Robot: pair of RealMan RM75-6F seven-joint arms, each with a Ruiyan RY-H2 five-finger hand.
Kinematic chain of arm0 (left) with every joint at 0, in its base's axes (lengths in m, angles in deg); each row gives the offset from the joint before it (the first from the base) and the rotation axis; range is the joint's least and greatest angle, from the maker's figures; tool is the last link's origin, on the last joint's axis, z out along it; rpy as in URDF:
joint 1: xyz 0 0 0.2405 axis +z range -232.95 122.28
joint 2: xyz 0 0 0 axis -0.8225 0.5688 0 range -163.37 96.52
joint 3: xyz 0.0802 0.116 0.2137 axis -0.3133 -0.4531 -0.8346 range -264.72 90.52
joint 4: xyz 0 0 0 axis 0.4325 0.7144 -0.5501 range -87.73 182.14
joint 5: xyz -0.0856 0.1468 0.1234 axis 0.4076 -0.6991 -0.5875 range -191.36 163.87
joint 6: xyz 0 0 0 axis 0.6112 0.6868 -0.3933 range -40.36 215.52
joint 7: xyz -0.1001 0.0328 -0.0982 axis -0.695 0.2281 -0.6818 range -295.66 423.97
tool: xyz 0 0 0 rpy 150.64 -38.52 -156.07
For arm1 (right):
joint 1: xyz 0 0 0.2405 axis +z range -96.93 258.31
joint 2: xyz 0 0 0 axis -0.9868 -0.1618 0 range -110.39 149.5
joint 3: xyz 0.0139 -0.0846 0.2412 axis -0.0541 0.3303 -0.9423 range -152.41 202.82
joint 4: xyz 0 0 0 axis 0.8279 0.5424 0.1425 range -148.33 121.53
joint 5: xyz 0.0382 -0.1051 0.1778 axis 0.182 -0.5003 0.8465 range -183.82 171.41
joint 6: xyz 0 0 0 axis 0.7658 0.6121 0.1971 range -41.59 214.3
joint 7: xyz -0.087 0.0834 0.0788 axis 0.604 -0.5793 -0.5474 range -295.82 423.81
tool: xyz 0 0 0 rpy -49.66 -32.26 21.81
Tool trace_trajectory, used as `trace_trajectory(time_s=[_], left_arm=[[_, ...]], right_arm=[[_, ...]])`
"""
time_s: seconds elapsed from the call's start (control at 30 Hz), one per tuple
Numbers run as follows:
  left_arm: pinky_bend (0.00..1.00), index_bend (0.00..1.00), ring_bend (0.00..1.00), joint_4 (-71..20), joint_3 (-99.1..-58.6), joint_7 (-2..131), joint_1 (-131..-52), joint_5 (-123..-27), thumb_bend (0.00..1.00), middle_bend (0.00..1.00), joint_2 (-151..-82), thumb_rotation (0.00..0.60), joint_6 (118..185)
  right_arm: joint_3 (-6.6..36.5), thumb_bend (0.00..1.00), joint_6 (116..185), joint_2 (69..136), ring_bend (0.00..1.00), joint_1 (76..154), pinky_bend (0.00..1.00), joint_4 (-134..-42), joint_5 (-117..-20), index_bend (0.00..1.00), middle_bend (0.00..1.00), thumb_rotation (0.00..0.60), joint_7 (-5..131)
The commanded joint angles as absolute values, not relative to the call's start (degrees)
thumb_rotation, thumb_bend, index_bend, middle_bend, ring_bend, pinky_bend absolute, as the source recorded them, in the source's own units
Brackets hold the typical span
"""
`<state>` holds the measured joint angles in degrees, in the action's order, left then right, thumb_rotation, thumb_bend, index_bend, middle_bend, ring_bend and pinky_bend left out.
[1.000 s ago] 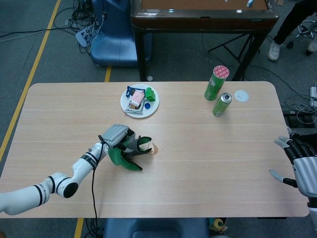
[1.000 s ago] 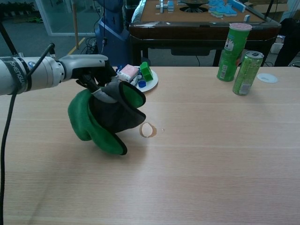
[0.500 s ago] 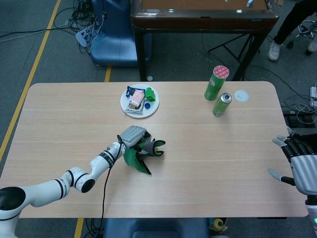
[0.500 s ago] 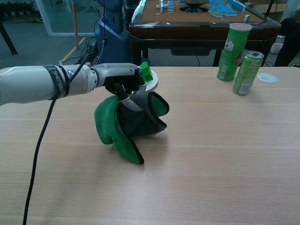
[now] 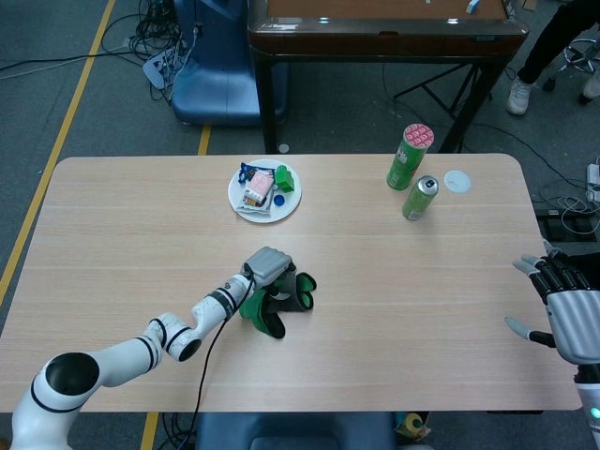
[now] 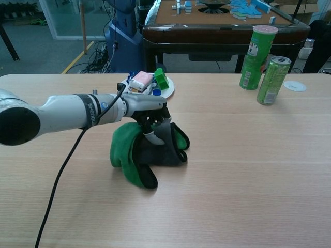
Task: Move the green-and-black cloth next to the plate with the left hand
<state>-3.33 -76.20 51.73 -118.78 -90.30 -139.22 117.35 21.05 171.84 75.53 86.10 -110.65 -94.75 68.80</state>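
The green-and-black cloth (image 5: 281,302) (image 6: 145,155) lies bunched on the table near the middle. My left hand (image 5: 267,269) (image 6: 147,111) is on top of it and grips its upper folds. The white plate (image 5: 265,194) (image 6: 164,93) stands further back and carries a pink-and-white packet, a green block and a blue cap. My right hand (image 5: 568,312) hovers at the table's right edge in the head view, fingers spread and holding nothing; the chest view does not show it.
A tall green canister (image 5: 410,157) (image 6: 257,50) and a green drinks can (image 5: 419,198) (image 6: 273,80) stand at the back right, with a small white lid (image 5: 457,181) (image 6: 295,86) beside them. A dark wooden table (image 5: 384,28) stands behind.
My left hand has carried the cloth rightwards across the table and lowered it; the cloth hung lifted before and now rests more flattened on the wood. The right hand has barely moved.
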Motion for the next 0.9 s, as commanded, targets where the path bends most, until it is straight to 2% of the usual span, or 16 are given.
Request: trace_trajectory(time_s=[0.03, 0.43, 0.9], left_arm=[[0.98, 0.62, 0.74, -0.25, -76.81, 53.29, -119.34, -90.39, 0.23, 0.71, -141.36, 0.6, 117.63], [0.97, 0.61, 0.74, 9.97, -77.52, 55.01, -118.48, -89.36, 0.23, 0.71, -143.42, 0.6, 117.23], [0.95, 0.62, 0.73, 5.97, -79.31, 40.8, -119.54, -94.6, 0.23, 0.71, -140.93, 0.6, 115.48]], right_arm=[[21.01, 0.17, 171.69, 75.61, 0.17, 86.21, 0.22, -110.61, -94.67, 0.23, 0.22, 0.6, 68.8], [20.94, 0.17, 170.7, 75.9, 0.17, 86.82, 0.22, -110.67, -94.3, 0.23, 0.22, 0.6, 69.33], [20.6, 0.17, 169.52, 75.75, 0.17, 87.74, 0.22, -111.92, -93.54, 0.23, 0.22, 0.6, 71.26]])
